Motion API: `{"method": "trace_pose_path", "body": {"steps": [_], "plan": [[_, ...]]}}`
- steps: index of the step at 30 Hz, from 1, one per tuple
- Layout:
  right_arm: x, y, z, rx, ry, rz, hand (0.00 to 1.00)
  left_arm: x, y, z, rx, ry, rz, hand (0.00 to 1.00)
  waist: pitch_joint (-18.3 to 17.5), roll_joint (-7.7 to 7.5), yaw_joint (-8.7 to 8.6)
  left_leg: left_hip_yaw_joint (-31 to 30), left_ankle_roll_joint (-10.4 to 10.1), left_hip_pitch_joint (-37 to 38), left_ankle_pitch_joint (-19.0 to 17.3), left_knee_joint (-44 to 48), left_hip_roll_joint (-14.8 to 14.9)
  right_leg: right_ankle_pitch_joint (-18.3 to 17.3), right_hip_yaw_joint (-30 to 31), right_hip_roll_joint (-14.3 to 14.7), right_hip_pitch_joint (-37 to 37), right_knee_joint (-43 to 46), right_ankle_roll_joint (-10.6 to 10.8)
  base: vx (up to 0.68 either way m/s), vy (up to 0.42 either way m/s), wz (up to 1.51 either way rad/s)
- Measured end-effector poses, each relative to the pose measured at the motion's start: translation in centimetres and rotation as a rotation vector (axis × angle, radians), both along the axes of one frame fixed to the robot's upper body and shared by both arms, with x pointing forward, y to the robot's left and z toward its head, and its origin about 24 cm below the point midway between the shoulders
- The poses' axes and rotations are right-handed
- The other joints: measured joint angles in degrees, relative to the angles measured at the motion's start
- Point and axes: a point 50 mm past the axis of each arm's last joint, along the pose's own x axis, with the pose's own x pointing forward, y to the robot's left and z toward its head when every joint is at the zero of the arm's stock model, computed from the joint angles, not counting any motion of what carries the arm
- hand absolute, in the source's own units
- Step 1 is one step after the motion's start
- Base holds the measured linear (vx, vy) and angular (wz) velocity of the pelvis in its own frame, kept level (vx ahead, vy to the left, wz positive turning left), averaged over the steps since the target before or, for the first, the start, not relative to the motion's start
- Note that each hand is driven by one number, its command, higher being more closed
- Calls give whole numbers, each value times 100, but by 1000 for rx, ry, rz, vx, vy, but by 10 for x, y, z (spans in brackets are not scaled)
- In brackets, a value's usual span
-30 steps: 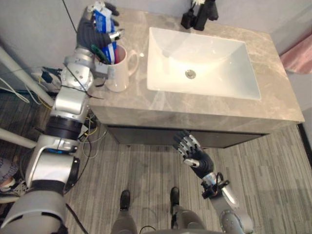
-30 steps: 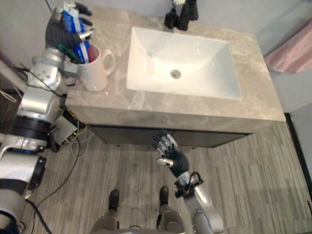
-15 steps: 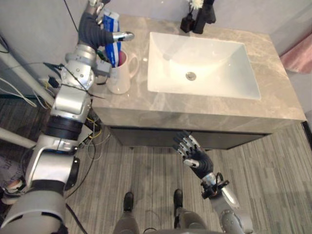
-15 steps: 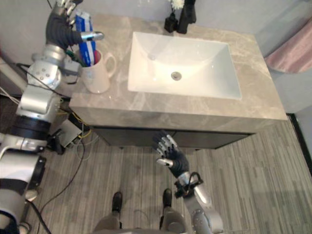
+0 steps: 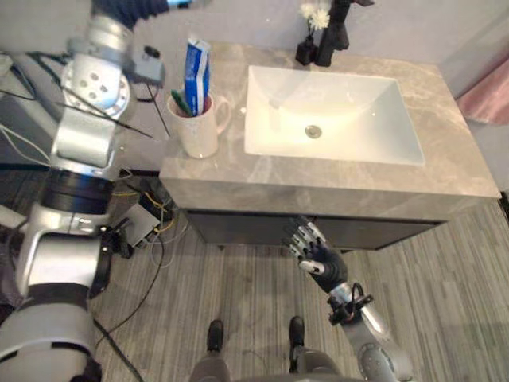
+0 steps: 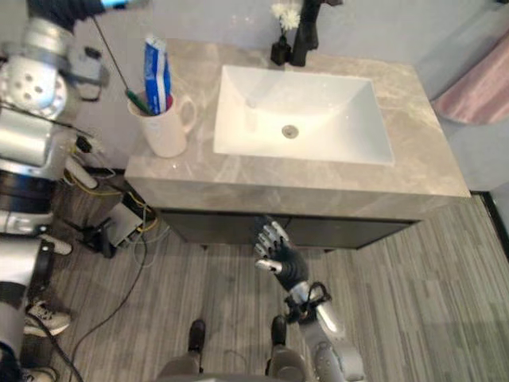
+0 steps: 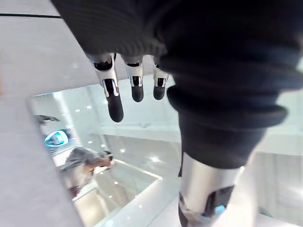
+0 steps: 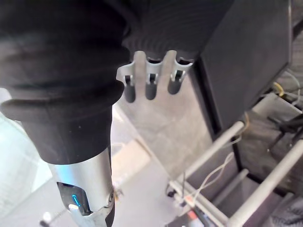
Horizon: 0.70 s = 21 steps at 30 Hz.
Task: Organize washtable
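One tube [image 5: 196, 68] now stands in the cup [image 5: 199, 131], at 9 o'clock from the sink [image 5: 334, 119]. Left hand [image 7: 110, 90] let go and lifted, fingers loose; right hand [image 5: 314, 255] loose too. That step looks done.

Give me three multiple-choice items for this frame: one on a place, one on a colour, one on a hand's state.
1. Where does the mug stand?
A) on the counter, left of the sink
B) in the sink
C) on a shelf

2. What colour is the tube in the mug?
A) red
B) blue and white
C) black

3. How is the right hand?
A) shut on the tube
B) shut on the mug's handle
C) open, holding nothing

Answers:
1 A: the mug stands on the marble beside the basin's left rim.
2 B: blue with a white patch shows above the mug's rim.
3 C: the hand hangs below the counter with its fingers spread straight.
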Motion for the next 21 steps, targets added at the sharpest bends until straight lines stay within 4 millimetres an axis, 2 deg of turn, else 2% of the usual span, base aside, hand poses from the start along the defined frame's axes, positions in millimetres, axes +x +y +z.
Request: {"method": "trace_pose_path", "body": {"steps": [5,7,10,11,12,14,16,19,21], "plan": [[0,0,0,4,-7,12,0,-30,-11,6,35,-149,-62,0,-228,184,8,-69,2,98,3,-26,-3,-66,-94,-7,126,39,-1,-18,-5,8],[-1,-1,-3,3,5,8,0,-44,-10,-5,46,-184,-81,0,-271,233,4,-71,2,170,3,-46,7,-129,-96,-4,162,90,-31,0,0,0],[-2,-4,-4,9,13,-16,0,-60,-1,-40,53,-151,-82,0,-352,296,26,-94,1,199,18,-144,19,-157,-130,1,164,88,-37,-20,-12,5],[-2,-8,-5,8,17,-34,0,-63,4,-59,44,-98,-79,100,-360,291,48,-97,1,199,18,-145,20,-157,-134,1,166,86,-37,0,0,0],[-3,-9,-6,25,24,-52,0,-64,9,-81,37,-17,-77,100,-388,273,59,-100,1,196,18,-146,20,-157,-137,0,165,80,-37,0,0,0],[-4,-14,-7,36,32,-76,0,-64,13,-108,42,101,-77,100,-419,239,97,-106,0,194,18,-146,20,-158,-139,1,165,78,-34,0,0,0],[-5,-18,-8,50,43,-115,0,-71,18,-150,12,288,-99,100,-447,200,129,-106,1,194,18,-146,18,-151,-140,-1,165,79,-23,0,0,0],[-6,-24,-10,46,58,-154,0,-79,20,-181,-66,438,-142,100,-451,193,198,-113,0,192,17,-146,19,-153,-157,-1,171,79,-10,3,-4,1],[-7,-27,-12,42,67,-171,0,-83,23,-195,-112,508,-157,100,-452,194,233,-127,0,187,17,-147,22,-161,-169,3,175,79,-5,-7,-14,4]]}}
